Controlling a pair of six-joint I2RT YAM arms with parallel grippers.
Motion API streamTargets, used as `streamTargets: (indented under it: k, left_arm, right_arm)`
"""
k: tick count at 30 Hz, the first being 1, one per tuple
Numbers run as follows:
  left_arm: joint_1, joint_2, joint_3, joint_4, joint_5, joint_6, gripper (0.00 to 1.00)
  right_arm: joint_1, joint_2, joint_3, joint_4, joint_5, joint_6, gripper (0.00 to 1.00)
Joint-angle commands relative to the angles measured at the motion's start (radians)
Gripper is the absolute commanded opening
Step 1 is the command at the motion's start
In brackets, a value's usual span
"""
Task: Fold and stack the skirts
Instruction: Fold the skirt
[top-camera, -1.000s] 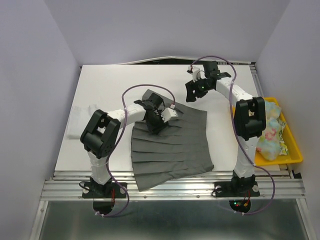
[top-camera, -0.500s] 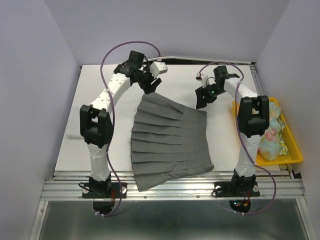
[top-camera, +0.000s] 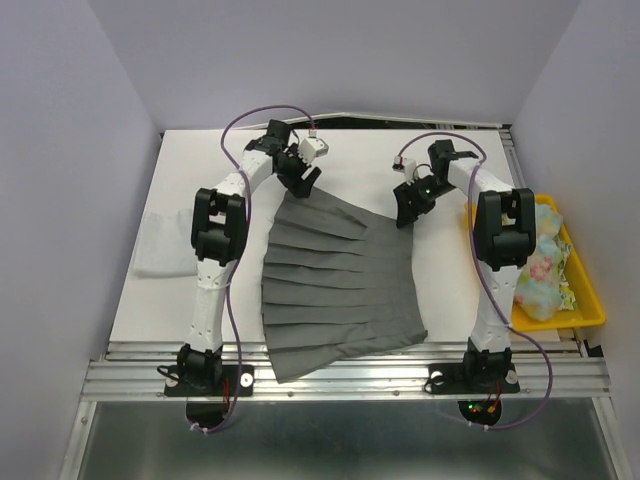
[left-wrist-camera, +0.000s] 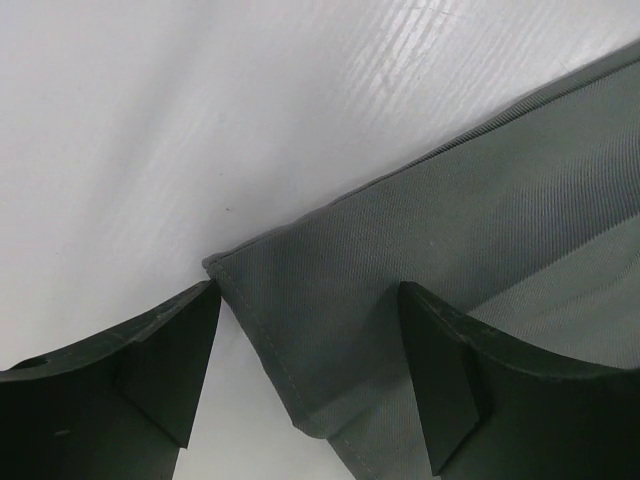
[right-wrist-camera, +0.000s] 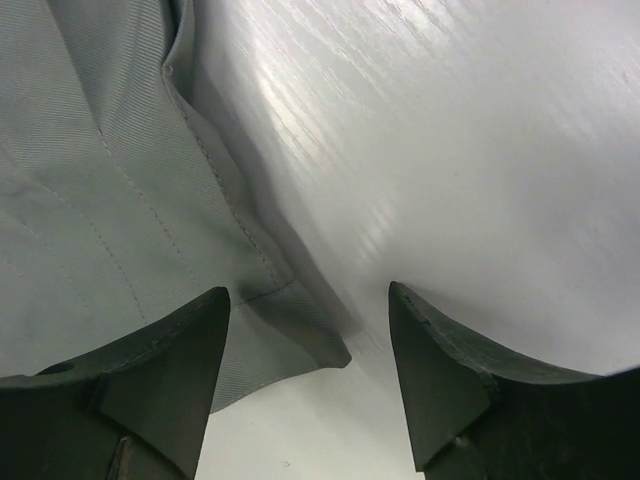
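Note:
A grey pleated skirt (top-camera: 338, 280) lies flat on the white table, its hem hanging over the near edge. My left gripper (top-camera: 298, 183) is open at the skirt's far left waistband corner (left-wrist-camera: 300, 330), one finger on each side of it. My right gripper (top-camera: 408, 212) is open at the far right waistband corner (right-wrist-camera: 290, 320), which lies between its fingers. A pale whitish cloth (top-camera: 165, 245) lies at the table's left edge. A pastel floral garment (top-camera: 545, 262) sits in the yellow tray.
The yellow tray (top-camera: 590, 300) stands off the table's right side, behind the right arm. Purple cables loop over both arms. White walls close in the table on the left, back and right.
My left arm swung from the skirt's middle to its far left corner and lowered there. My right gripper moved down and nearer, to the far right corner.

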Motion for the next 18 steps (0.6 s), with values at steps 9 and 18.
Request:
streamTargets:
  k: [9,18]
  left_arm:
    - [-0.001,-0.067,-0.120,0.000,-0.053,0.070,0.69]
    - [0.001,-0.127,-0.211,-0.034,-0.050,0.126,0.29]
  right_arm:
    - [-0.007,0.031,-0.022,-0.041,0.013,-0.083,0.46]
    - [-0.007,0.009,-0.039,-0.047,-0.014,-0.113,0.13]
